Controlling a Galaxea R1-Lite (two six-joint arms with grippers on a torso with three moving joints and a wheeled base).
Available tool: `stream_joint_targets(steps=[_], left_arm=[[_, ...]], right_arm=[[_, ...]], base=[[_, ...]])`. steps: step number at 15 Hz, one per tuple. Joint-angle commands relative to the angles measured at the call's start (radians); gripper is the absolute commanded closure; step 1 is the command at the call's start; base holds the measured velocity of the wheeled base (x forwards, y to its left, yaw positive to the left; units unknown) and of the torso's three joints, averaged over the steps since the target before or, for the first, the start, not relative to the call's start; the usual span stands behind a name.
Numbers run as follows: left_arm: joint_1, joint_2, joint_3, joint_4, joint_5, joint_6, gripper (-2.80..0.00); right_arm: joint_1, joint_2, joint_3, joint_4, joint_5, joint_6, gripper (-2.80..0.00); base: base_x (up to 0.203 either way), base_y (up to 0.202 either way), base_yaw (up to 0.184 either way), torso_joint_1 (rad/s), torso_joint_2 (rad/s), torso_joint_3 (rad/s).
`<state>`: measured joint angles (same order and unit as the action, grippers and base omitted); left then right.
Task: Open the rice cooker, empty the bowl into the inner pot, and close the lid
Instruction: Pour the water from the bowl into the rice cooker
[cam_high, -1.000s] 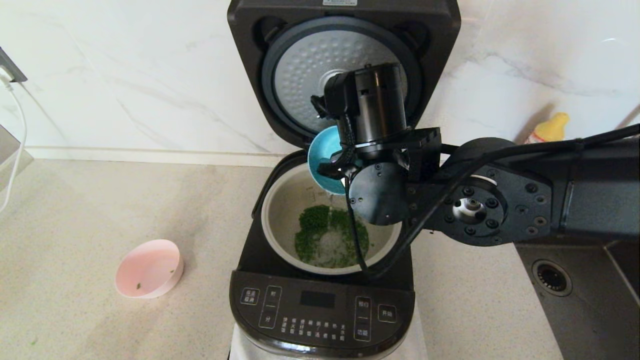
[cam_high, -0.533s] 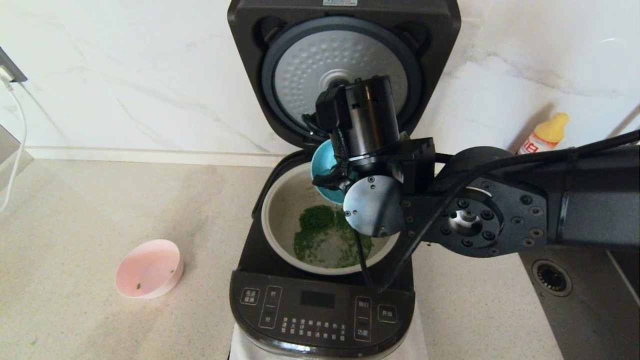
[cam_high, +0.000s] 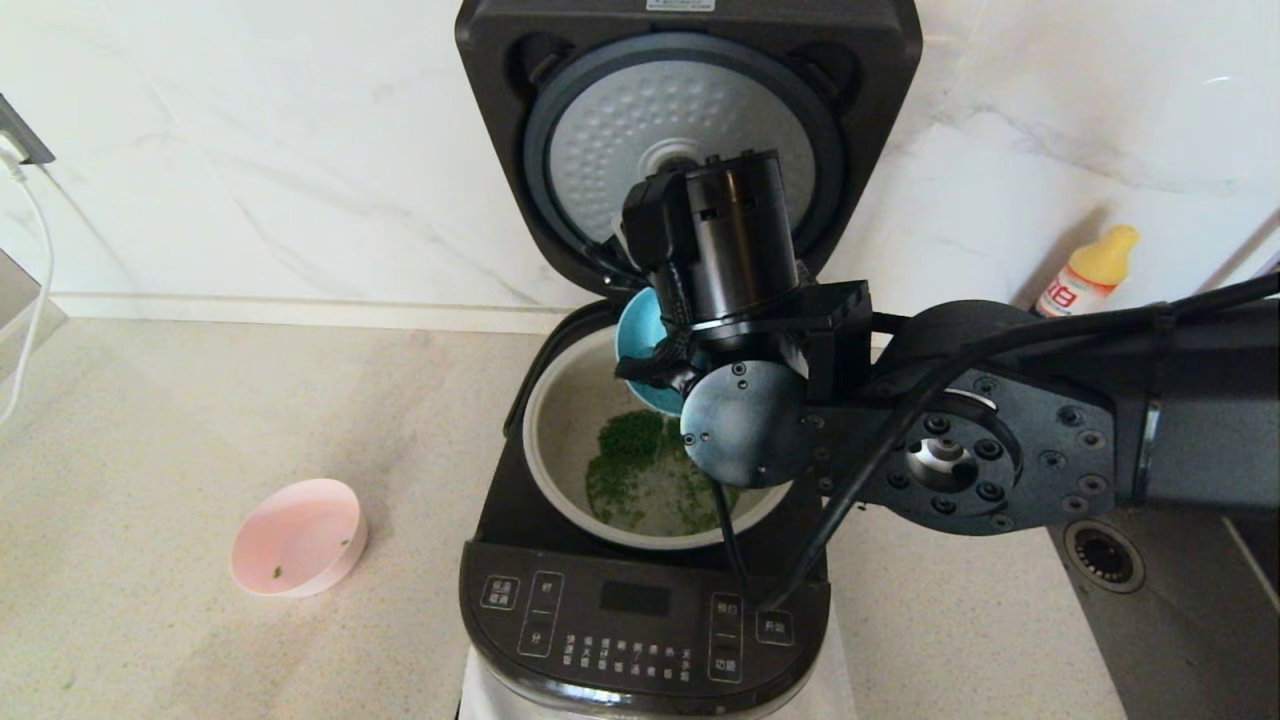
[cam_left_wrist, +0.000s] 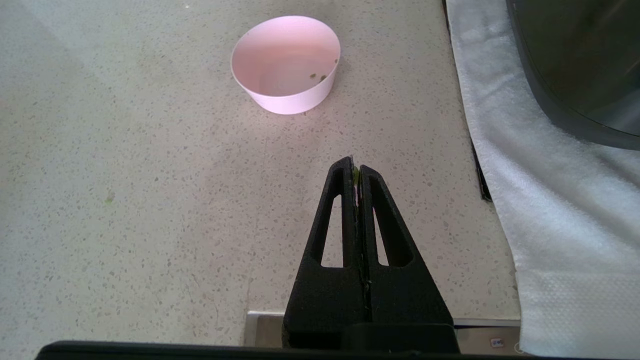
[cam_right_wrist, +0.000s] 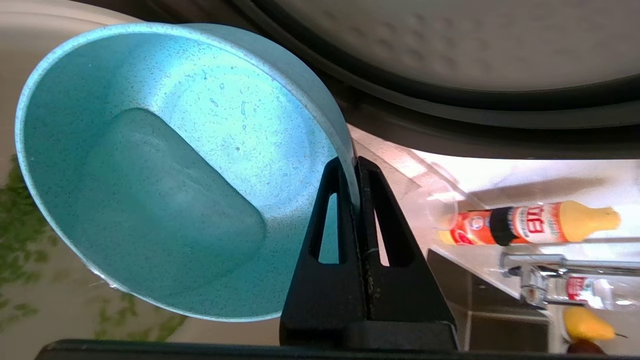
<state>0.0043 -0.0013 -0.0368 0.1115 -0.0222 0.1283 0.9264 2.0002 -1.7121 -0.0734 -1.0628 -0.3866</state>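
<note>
At frame centre, the right end effector (cam_right_wrist: 356, 165) clamps the tipped blue bowl (cam_high: 640, 345) by its rim over the inner pot (cam_high: 560, 440) of the rice cooker (cam_high: 640, 610). That thin pinch could slip and drop the bowl in. The left end effector (cam_left_wrist: 356, 172) idles pressed together.

My head camera is looking steeply down on the rice cooker (cam_high: 645, 520). My left wrist camera is facing the surface (cam_left_wrist: 150, 200) beside it, sharing the pink bowl (cam_high: 297, 536) (cam_left_wrist: 286, 62) with the head view. My right wrist camera is sitting close behind the blue bowl (cam_right_wrist: 165, 170) (cam_high: 640, 345) above the cooker.
</note>
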Motion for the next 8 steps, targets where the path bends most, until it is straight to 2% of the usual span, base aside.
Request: stream_joint_targets(steps=[1,8], left_arm=[[0.000,0.001,0.000,0.000,-0.001,0.001,0.00],[0.000,0.001,0.000,0.000,-0.001,0.001,0.00]], right_arm=[[0.002,-0.014,0.000,-0.001,-0.017,-0.007,0.00],[0.005,-0.022,-0.020,-0.120,-0.014,-0.074,0.00]], base=[[0.000,0.000,0.000,0.000,0.00,0.000],[0.000,0.000,0.000,0.000,0.00,0.000]])
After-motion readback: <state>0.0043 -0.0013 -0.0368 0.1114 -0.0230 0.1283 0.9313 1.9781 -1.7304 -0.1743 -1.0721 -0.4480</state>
